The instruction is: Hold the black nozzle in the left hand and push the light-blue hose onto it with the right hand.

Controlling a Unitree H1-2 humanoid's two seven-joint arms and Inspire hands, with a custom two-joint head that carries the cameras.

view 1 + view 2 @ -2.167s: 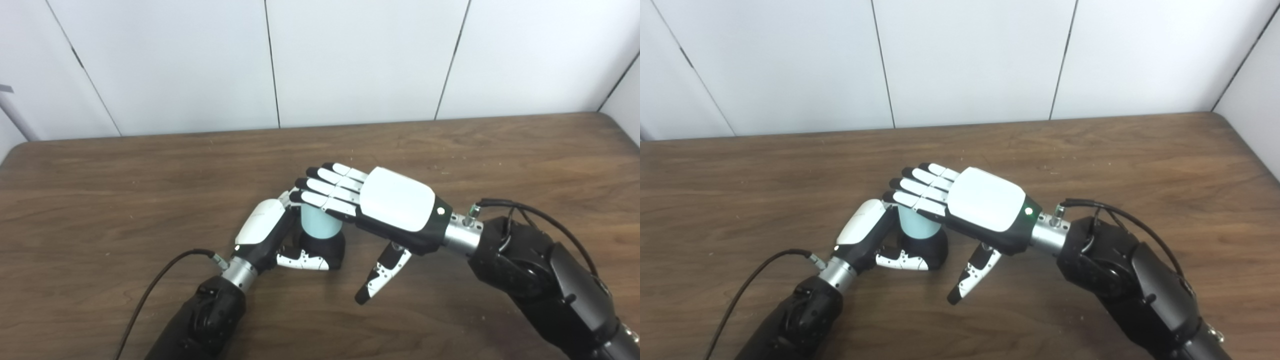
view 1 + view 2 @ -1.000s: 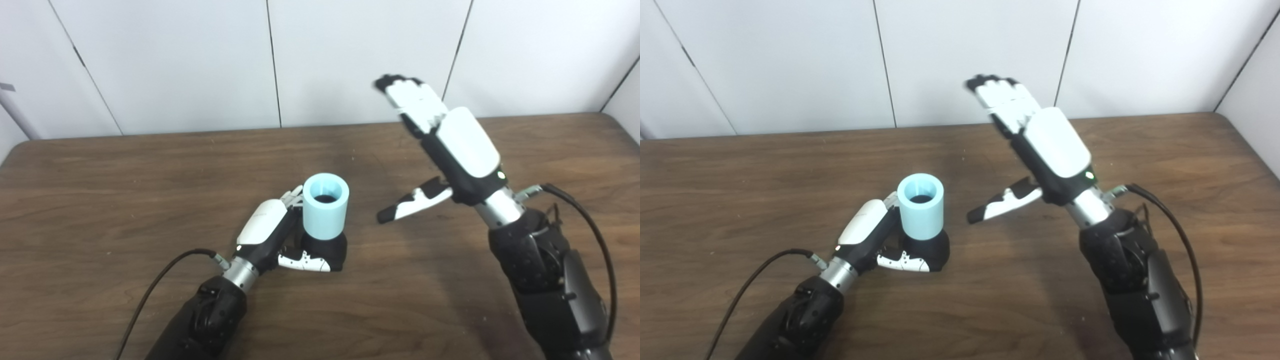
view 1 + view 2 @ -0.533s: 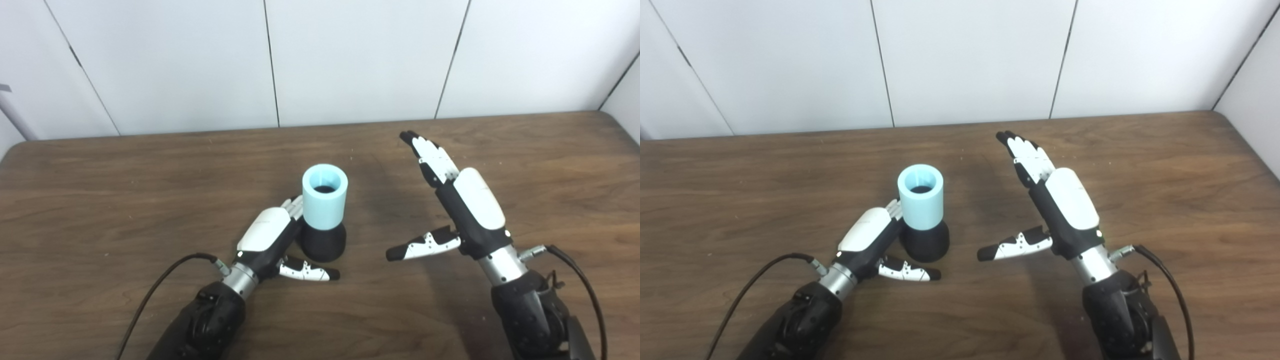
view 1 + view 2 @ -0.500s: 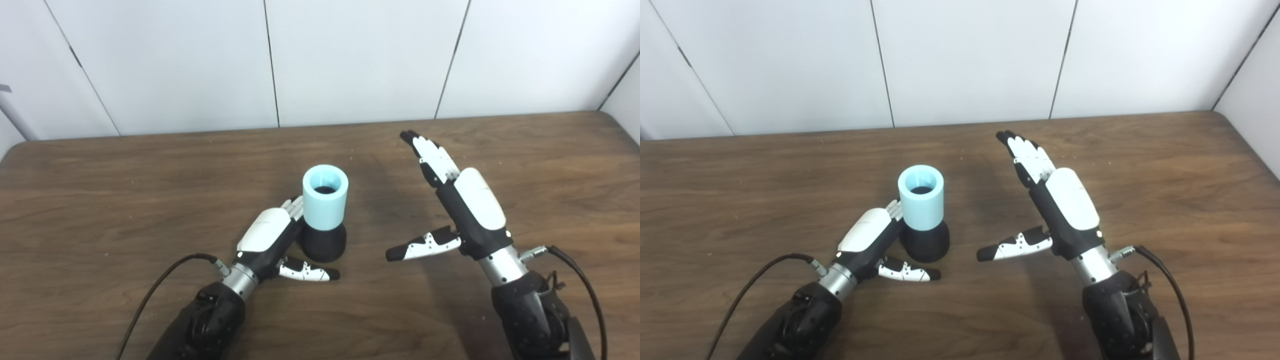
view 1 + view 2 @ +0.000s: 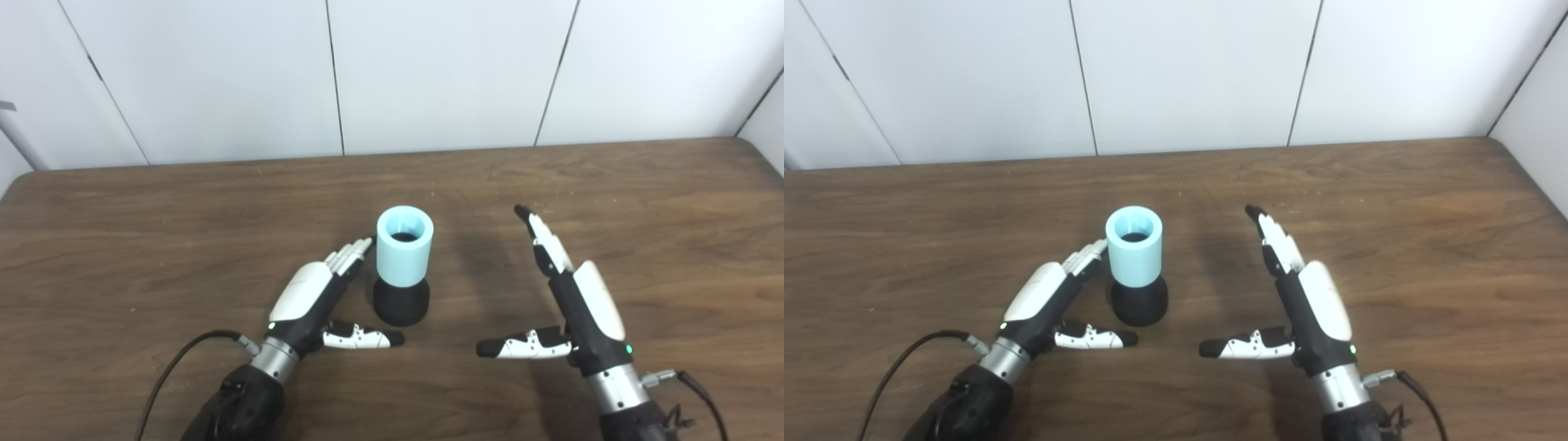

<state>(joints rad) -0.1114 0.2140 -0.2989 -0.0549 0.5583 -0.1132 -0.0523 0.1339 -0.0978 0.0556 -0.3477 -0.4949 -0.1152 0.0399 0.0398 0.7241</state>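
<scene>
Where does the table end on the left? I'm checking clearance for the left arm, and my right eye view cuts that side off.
Observer: In the left eye view the table ends in a rounded back-left corner, well to the left of the open left hand.
Operator: Is anything standing beyond that corner?
Observer: Yes. A slanted grey bar shows against the wall there, running down behind the table's edge. Your view misses it entirely.
</scene>
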